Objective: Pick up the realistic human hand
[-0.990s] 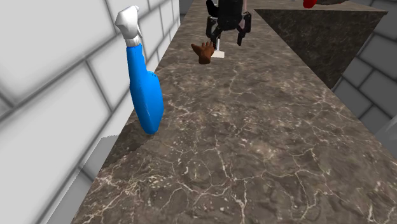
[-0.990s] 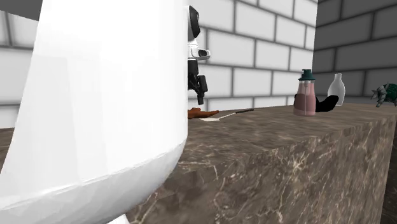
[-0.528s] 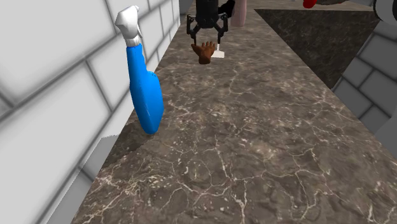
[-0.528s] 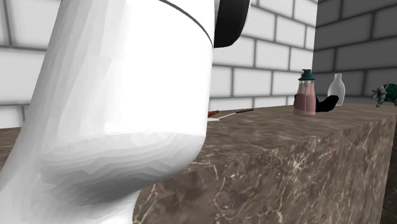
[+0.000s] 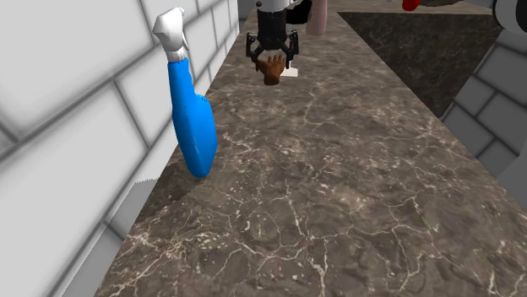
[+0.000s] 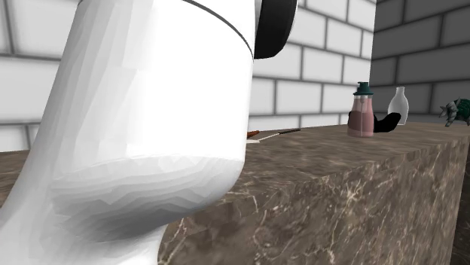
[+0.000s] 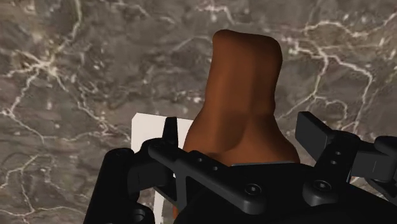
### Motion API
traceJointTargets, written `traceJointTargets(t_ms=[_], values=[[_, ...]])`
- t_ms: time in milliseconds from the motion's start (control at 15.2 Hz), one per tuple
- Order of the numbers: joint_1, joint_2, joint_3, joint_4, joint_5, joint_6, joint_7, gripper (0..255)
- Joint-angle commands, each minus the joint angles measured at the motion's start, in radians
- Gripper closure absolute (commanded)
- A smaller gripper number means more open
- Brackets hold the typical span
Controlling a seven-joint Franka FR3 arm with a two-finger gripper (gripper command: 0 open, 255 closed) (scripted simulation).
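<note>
Open gripper (image 5: 272, 56) over brown hand (image 5: 272, 70), far end of marble counter (image 5: 355, 186), near the tiled wall.
Jaws spread, one either side of the hand, nothing clasped yet. The hand lies flat, partly over the white blade of a spatula, directly under the gripper. Probably a light, stiff model with smooth skin, so it may slip. Best hold is likely across the palm near the wrist stub, not the splayed digits.

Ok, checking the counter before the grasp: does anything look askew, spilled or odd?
The blue spray bottle stands upright near the tiled wall. The brown hand lies partly over the white blade of a spatula; nothing looks spilled.
</note>
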Motion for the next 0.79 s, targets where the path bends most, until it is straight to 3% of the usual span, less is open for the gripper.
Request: traceJointTargets(t_ms=[0,66,726], values=[[-0.002,-0.005,0.000,-0.019,0.001,0.015,0.001,0],[-0.002,-0.008,0.000,-0.022,0.002,0.014,0.002,255],[-0.001,-0.003,0.000,-0.002,0.001,0.000,0.000,255]])
